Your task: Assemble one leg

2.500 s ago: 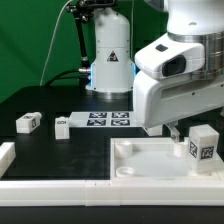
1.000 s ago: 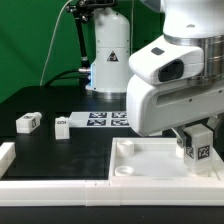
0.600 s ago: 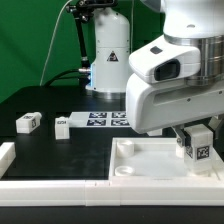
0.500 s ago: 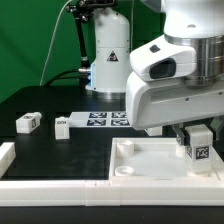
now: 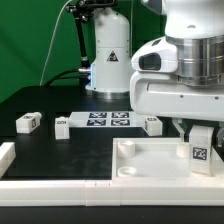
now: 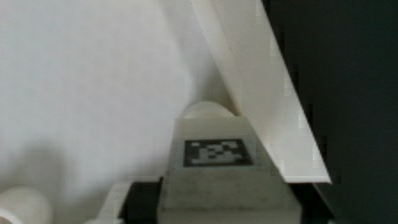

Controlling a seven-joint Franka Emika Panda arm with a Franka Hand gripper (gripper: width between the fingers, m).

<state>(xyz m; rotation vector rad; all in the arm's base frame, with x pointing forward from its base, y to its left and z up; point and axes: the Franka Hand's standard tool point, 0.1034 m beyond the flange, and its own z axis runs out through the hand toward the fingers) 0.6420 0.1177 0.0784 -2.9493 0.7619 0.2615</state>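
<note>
Grasp above white panel [image 5: 150, 158]
Upright tagged leg [image 5: 202, 148] sits clamped in the gripper [image 5: 200, 128], at the exterior view's right.

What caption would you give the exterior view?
Robot gripper at an upright leg on the white panel, marker board behind.

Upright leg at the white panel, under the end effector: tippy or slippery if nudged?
The leg looks like solid moulded plastic, so probably stiff and light. It stands taller than wide, so a high push might tip it. Its end in the panel's corner socket suggests it would not slide easily.
</note>
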